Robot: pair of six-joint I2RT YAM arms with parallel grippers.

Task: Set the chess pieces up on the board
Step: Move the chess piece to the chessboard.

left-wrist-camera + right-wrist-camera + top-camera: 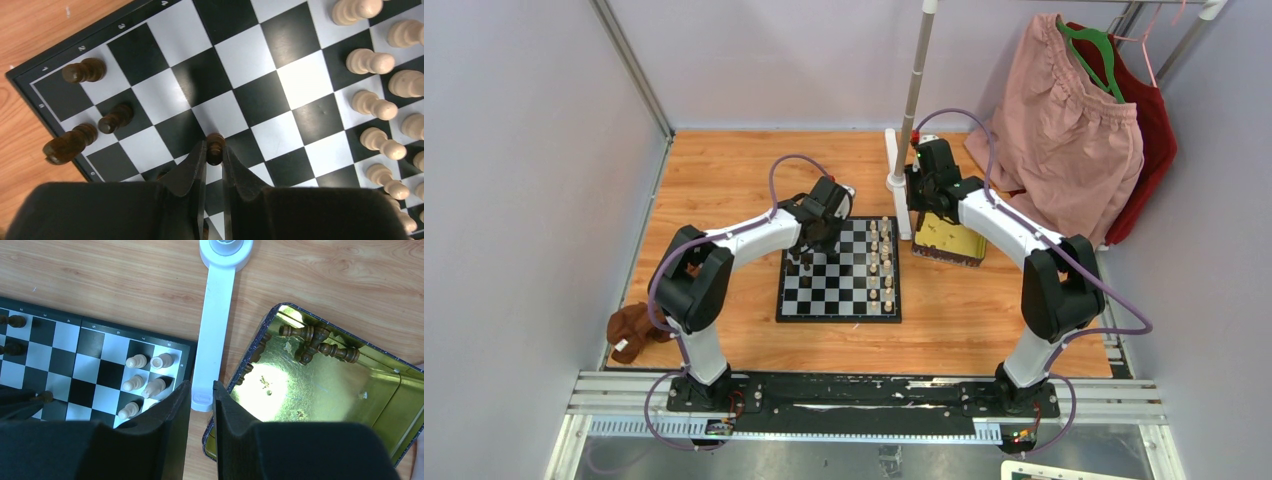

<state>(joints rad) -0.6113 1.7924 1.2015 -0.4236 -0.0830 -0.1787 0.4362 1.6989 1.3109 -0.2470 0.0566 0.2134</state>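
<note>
Chess piece, dark brown turned figure (215, 146): gripped upright between the fingers of the left end effector (214, 150), which is clenched on it a few squares in from the 9 o'clock edge of the black-and-silver checkered board (824, 300). Further dark figures (116, 118) are stood toward the board's 10 o'clock corner. Cream-white figures (880, 262) are ranked along its 3 o'clock edge. Spare dark figures (317, 343) are lain in the shiny gold tin (350, 390), set at 2 o'clock of the board on the wooden counter (724, 180). The right end effector (200, 390) is held released and empty above a white pole foot (212, 330).
</note>
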